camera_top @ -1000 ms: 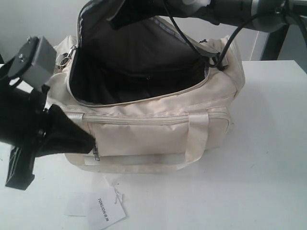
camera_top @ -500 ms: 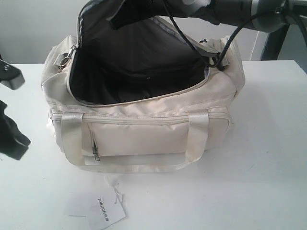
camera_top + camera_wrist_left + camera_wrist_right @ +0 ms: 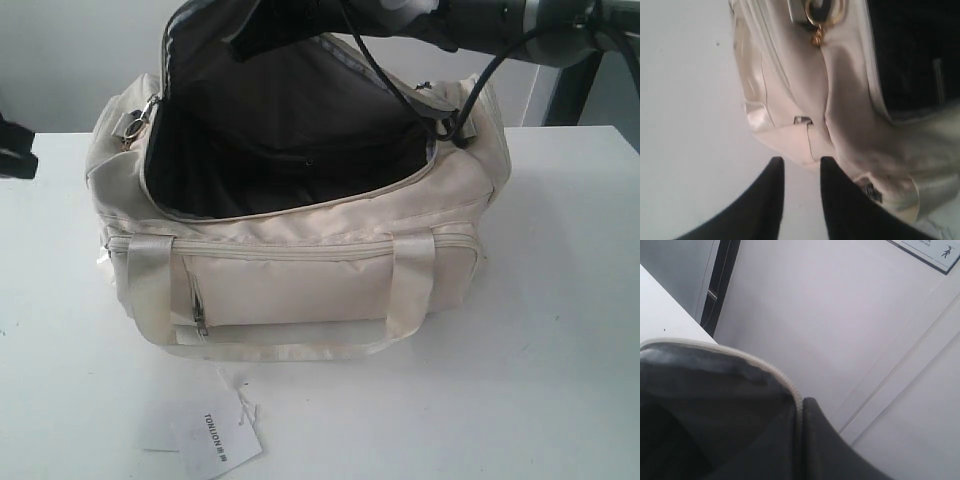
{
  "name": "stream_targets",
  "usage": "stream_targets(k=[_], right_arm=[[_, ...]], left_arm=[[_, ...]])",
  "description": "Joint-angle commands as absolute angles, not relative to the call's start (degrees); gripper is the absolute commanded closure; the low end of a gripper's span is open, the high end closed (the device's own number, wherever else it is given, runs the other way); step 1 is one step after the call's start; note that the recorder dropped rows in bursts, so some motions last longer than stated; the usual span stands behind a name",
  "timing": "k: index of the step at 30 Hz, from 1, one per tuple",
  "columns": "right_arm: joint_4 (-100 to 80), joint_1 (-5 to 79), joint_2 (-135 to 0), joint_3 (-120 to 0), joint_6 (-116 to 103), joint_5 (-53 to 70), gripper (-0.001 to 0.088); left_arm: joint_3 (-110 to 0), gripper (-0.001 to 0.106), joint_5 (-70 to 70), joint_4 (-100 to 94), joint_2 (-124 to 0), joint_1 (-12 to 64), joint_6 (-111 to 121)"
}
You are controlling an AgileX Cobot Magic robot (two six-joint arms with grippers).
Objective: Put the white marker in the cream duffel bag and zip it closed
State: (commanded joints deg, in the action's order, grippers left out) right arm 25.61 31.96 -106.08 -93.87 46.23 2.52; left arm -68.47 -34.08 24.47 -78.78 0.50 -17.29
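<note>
The cream duffel bag (image 3: 300, 280) stands on the white table with its top wide open and the dark lining showing. High at the back, my right gripper (image 3: 240, 40) is shut on the bag's top flap and holds it up. In the right wrist view the right gripper (image 3: 800, 402) pinches the pale zipper edge (image 3: 765, 365). My left gripper (image 3: 800, 162) is open with nothing in it, just off the bag's end (image 3: 805, 115). A faint pale slim shape (image 3: 937, 80) lies in the dark interior. I cannot tell whether it is the white marker.
A white paper tag (image 3: 215, 445) with dark print lies on the table (image 3: 560, 330) in front of the bag. A dark piece of the left arm (image 3: 12, 150) shows at the left edge. A dark post (image 3: 575, 90) stands behind at the right.
The left arm has pulled back from the bag's front left corner to the left edge of the exterior view. The right gripper still holds the flap up.
</note>
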Motion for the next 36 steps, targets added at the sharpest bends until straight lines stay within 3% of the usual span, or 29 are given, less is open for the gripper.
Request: stream_targets(k=[3,6,22,36], right_arm=[[25.61,31.96,-106.08,-93.87,46.23,2.52,0.0868],[25.61,31.96,-106.08,-93.87,46.23,2.52,0.0868],[25.61,31.96,-106.08,-93.87,46.23,2.52,0.0868],[25.61,31.96,-106.08,-93.87,46.23,2.52,0.0868]], left_arm=[[-72.35,0.043,-34.27,26.54,-82.83,0.5,-17.29],[-76.69,0.038,-34.06,27.28,-87.14,0.5,-17.29],[-97.98,0.041,-33.19,34.37,-108.79,0.0,-17.29],[-101.26,0.041,-33.51,35.87,-113.48,0.0,-16.51]])
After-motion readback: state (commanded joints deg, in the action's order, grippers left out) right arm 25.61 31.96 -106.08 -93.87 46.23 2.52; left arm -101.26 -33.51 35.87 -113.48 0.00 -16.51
